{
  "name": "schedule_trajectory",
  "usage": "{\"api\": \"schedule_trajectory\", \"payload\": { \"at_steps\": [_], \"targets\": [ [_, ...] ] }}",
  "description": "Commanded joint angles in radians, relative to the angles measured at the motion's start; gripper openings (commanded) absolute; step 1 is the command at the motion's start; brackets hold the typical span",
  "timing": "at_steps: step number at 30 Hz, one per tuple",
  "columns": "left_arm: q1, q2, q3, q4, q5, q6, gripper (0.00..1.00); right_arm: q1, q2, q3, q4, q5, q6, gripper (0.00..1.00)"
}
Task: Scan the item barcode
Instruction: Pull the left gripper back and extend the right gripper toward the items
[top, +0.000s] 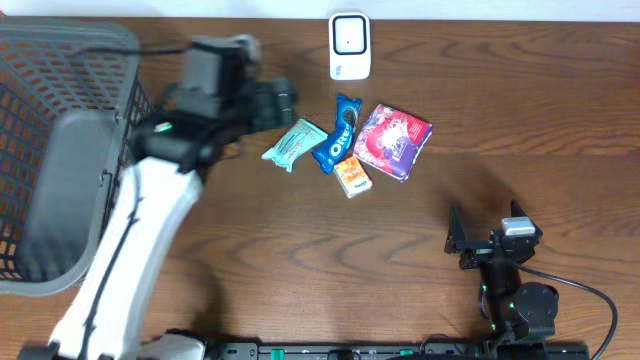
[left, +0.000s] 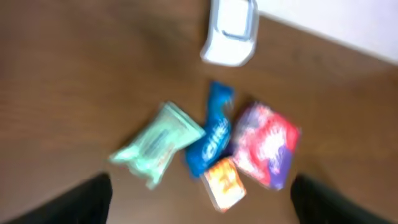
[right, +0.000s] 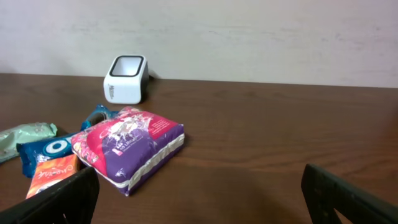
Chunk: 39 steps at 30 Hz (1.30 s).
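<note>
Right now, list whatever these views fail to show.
- Barcodes: none readable. The packets are too small overhead, and the left wrist view is blurred, e.g. the mint packet.
- Orange packet: right wrist view, lower end behind a finger of the right gripper.
- Basket: overhead, cut off by the left edge.

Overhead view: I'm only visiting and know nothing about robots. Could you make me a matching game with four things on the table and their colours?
Things:
1. scanner
2. Oreo pack
3. small carton
4. plastic basket

Colours:
A. grey
B. orange
C. white
D. blue

Pairs: 1-C, 2-D, 3-B, 4-A
</note>
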Motion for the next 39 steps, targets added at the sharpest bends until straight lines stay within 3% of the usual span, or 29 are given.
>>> {"api": "schedule_trajectory", "payload": {
  "at_steps": [1, 8, 19, 27, 33, 39],
  "targets": [
    [0.049, -0.05, 0.009, -0.09, -0.023, 0.024, 0.98, -0.009, -0.005, -0.001, -0.004, 0.001, -0.011, 0.99],
    [0.087, -0.077, 0.009, -0.312, -0.023, 0.024, 0.98, -0.009, -0.005, -0.001, -0.004, 0.001, -0.011, 0.99],
    [0.087, -0.077, 0.008, -0.331, -0.023, 0.024, 0.97, -0.009, -0.005, -0.002, 0.006, 0.024, -0.058, 0.99],
    [0.087, -0.077, 0.008, -0.331, -0.023, 0.024, 0.98, -0.009, -0.005, -0.002, 0.12, -0.473, 0.261, 0.99],
    [0.087, -0.077, 0.008, -0.331, -0.023, 0.024, 0.98, -0.008, -0.005, -0.002, 0.216, -0.491, 0.455, 0.99],
    [0.087, -0.077, 0.008, -0.331, -0.023, 0.024, 0.98, -0.008, -0.002, 0.031, 0.307, -0.541, 0.46, 0.99]
  ]
}}
